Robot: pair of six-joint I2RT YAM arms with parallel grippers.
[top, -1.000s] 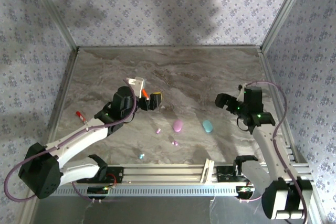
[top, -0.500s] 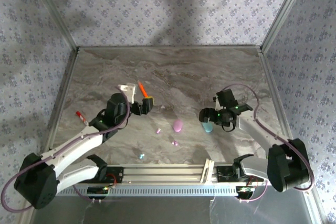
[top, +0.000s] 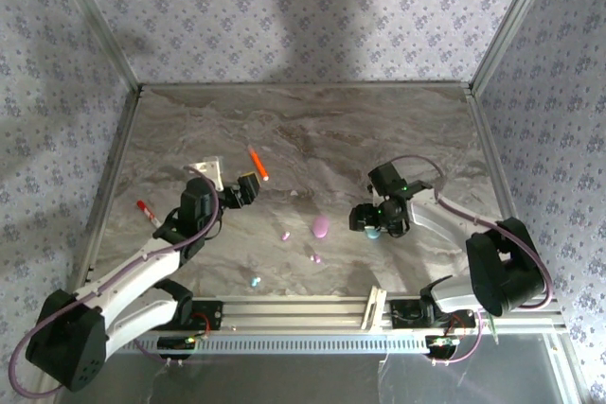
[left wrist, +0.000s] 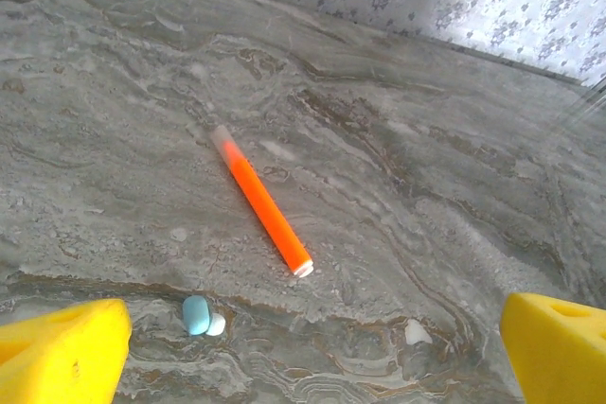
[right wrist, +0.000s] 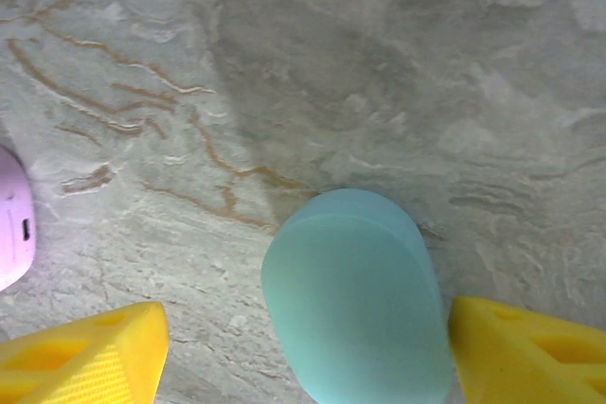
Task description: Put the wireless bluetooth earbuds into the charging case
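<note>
Right end effector (right wrist: 303, 333) is low over the cyan case (right wrist: 355, 300), fingers apart, one on each side, nothing clamped. Left end effector (left wrist: 312, 342) gapes wide above the orange stick (left wrist: 260, 203). A pink earbud (top: 286, 235) and a cyan earbud (top: 255, 281) lie loose on the surface (top: 379, 130), left and near of the pink case (top: 321, 226). Advice: centre the case first, then close gently so it doesn't squirt out.

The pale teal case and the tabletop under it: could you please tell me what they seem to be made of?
Teal case: likely moulded plastic, matte or soft-touch; its smooth rounded shell has soft, diffuse shading and no sharp glints.
Tabletop: marble-look grey with brown veins; real stone or printed laminate, cannot tell.
</note>
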